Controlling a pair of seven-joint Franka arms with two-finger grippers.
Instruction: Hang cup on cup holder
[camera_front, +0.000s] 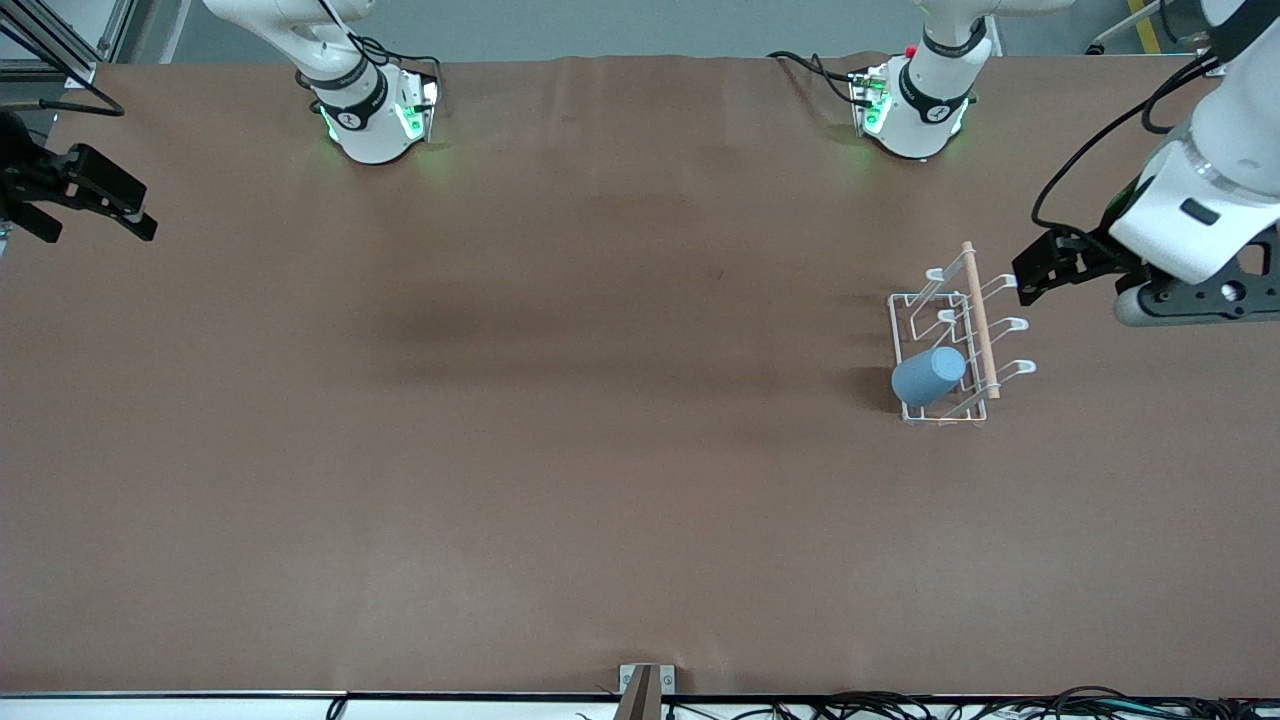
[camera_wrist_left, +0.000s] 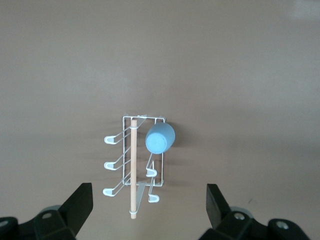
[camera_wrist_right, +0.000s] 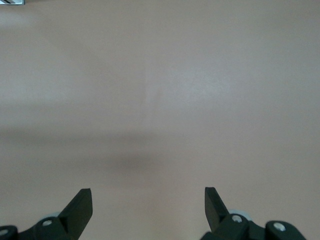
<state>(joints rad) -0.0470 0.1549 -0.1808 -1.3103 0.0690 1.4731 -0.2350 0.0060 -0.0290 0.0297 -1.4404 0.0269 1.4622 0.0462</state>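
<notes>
One cup (camera_front: 929, 375) sits hung on a prong of the cup holder (camera_front: 912, 303), ahead of the left gripper (camera_wrist_left: 149, 204), whose fingers (camera_wrist_left: 79, 204) are spread, empty. Light, smooth, rigid plastic: grasp mid-wall. Right gripper (camera_wrist_right: 148, 207) waits, fingers apart.

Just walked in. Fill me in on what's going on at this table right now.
Nothing is being held at the moment. The small light-blue plastic cup already sits on a prong of the white wire cup holder with the wooden rod, at the rack's end nearer the front camera, toward the left arm's end of the brown table. The left gripper hangs open and empty beside the rack, apart from it. The right gripper waits open over the right arm's end of the table.
</notes>
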